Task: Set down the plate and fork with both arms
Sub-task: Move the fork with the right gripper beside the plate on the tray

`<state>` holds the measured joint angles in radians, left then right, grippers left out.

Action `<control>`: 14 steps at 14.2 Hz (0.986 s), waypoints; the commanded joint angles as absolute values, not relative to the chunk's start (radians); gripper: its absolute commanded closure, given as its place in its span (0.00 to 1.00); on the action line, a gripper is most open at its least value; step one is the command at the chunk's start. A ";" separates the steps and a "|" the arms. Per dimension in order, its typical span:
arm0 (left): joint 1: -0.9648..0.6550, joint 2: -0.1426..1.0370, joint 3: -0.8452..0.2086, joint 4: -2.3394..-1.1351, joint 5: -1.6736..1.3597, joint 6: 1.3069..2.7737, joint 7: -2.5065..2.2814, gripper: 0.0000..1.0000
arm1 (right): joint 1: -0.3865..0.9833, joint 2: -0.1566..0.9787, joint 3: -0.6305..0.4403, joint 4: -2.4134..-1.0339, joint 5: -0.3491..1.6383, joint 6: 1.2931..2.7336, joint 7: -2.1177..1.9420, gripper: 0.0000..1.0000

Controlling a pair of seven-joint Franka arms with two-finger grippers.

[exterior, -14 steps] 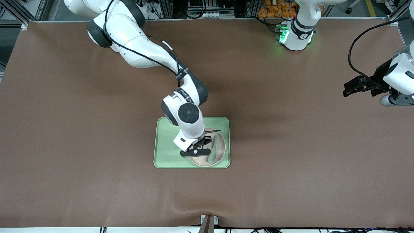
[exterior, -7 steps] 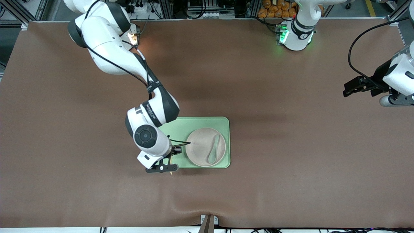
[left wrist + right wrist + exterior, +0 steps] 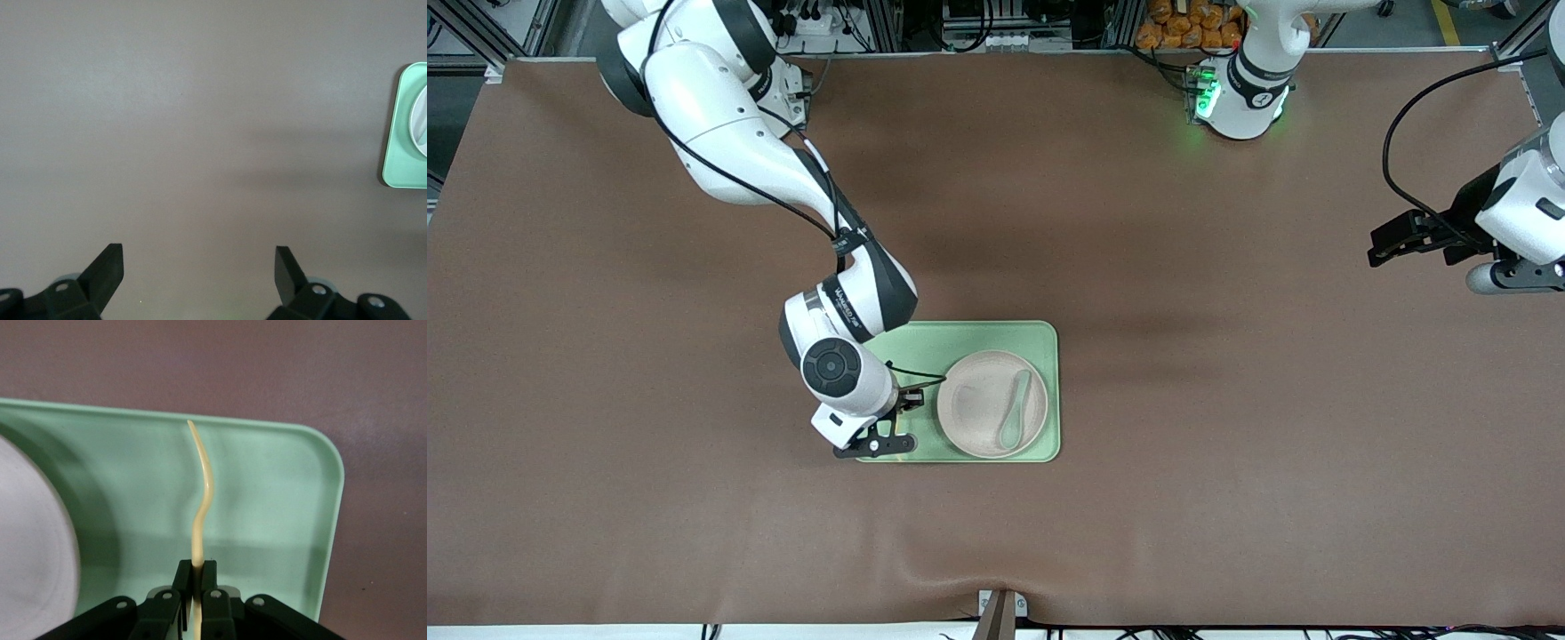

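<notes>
Fork (image 3: pixel 202 500) pinched in right gripper (image 3: pixel 876 442), held over tray (image 3: pixel 280 493) corner

**Colours on the table, quick rundown**

The rectangular light-green plastic tray (image 3: pixel 960 342) sat on a plain brown table cover (image 3: pixel 1227 400). The round off-white plate (image 3: pixel 978 409) carried a grey-green spoon (image 3: pixel 1016 413). The slim pale-yellow plastic fork (image 3: pixel 202 500) showed against the green. Both arms were white with black bands.

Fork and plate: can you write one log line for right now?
right gripper: shut on fork, over tray | plate: on tray, spoon in it | left gripper: open, waiting
</notes>
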<state>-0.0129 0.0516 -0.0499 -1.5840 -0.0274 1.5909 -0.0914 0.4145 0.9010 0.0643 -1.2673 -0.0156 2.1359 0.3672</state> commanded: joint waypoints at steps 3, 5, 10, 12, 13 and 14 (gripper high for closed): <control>-0.011 0.041 -0.048 -1.608 -0.041 1.614 -0.081 0.00 | 0.411 0.825 0.074 -1.382 -0.005 2.160 0.363 0.89; -0.011 0.041 -0.048 -1.609 -0.041 1.614 -0.081 0.00 | 0.416 0.824 0.081 -1.391 0.000 2.163 0.376 0.88; -0.011 0.041 -0.048 -1.609 -0.041 1.615 -0.081 0.00 | 0.413 0.825 0.098 -1.391 0.017 2.177 0.400 0.80; -0.012 0.043 -0.048 -1.611 -0.041 1.615 -0.081 0.00 | 0.405 0.825 0.098 -1.385 0.017 2.166 0.400 0.26; -0.012 0.043 -0.048 -1.611 -0.041 1.615 -0.081 0.00 | 0.405 0.822 0.098 -1.379 0.018 2.163 0.402 0.14; -0.012 0.043 -0.049 -1.614 -0.041 1.615 -0.081 0.00 | 0.402 0.815 0.097 -1.374 0.018 2.163 0.397 0.06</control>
<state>-0.0129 0.0516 -0.0499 -1.6010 -0.0274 1.6060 -0.0914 0.4137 0.8651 0.0923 -1.3362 0.0041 2.1597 0.3901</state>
